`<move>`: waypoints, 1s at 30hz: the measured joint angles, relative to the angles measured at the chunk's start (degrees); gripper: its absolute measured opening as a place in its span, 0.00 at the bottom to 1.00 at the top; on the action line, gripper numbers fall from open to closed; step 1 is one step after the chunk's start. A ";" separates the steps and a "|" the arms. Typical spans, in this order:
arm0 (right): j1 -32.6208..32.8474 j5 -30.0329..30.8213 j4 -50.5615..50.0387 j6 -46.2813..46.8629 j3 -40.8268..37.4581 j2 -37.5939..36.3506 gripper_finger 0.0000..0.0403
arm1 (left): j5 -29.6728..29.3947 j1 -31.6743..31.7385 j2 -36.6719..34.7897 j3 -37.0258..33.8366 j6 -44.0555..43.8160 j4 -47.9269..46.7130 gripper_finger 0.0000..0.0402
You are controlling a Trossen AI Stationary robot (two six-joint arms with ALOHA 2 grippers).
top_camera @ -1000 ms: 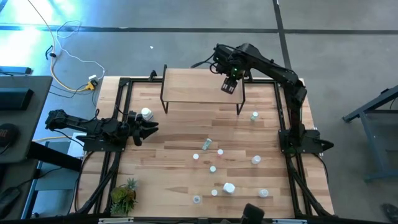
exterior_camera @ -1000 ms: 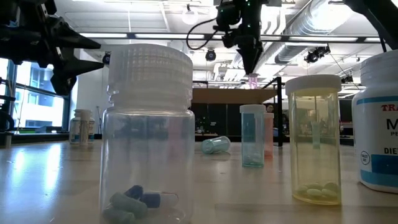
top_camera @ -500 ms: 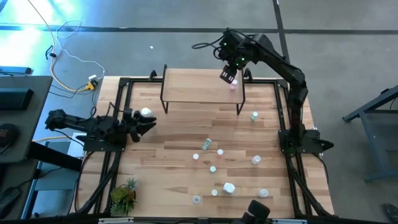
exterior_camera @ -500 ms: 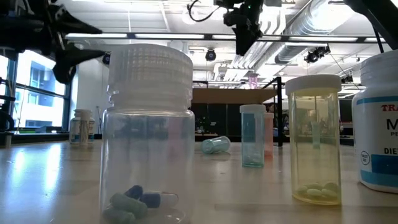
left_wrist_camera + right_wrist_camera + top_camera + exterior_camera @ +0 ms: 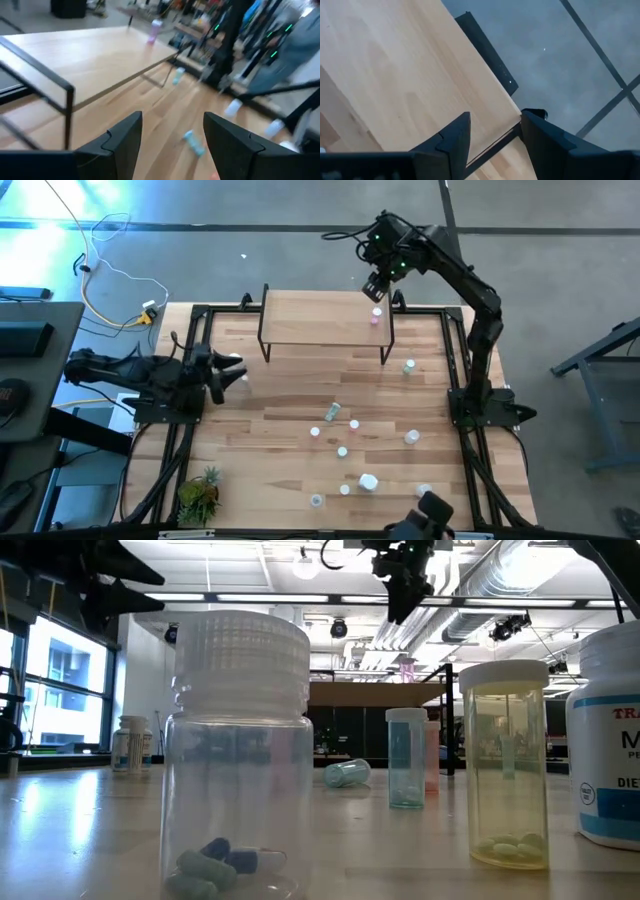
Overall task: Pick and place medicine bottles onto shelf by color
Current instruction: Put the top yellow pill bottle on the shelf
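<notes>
Jaws empty; pink bottle (image 5: 376, 315) upright on shelf (image 5: 310, 318)

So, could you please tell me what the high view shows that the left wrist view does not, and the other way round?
Only the high view shows the whole table, the potted plant, the left gripper at the table's left edge and the right gripper, raised by the shelf's right back corner, empty.

Only the left wrist view shows the left gripper's open fingers up close, with nothing between them.

Both show the shelf, the pink bottle standing on it, and a bottle lying on its side on the table.
</notes>
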 joint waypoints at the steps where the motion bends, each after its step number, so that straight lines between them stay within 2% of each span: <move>1: -0.27 -0.02 0.02 -0.14 0.00 -0.23 0.42 | -0.11 0.05 1.33 1.53 -0.13 -2.02 0.50; 7: -1.65 0.00 1.32 -0.20 0.00 -2.72 0.42 | 1.09 2.87 9.37 10.12 -5.73 -15.88 0.50; 12: -2.53 0.00 3.23 -0.30 0.03 -5.82 0.42 | 6.83 7.87 15.72 14.47 -12.14 -25.35 0.50; 20: -3.46 0.13 3.36 -0.31 0.04 -8.20 0.42 | 16.91 16.06 26.21 15.33 -20.17 -27.00 0.50; 30: -3.61 0.15 2.42 -0.31 0.04 -8.23 0.42 | 19.02 18.74 36.58 15.31 -22.53 -26.96 0.50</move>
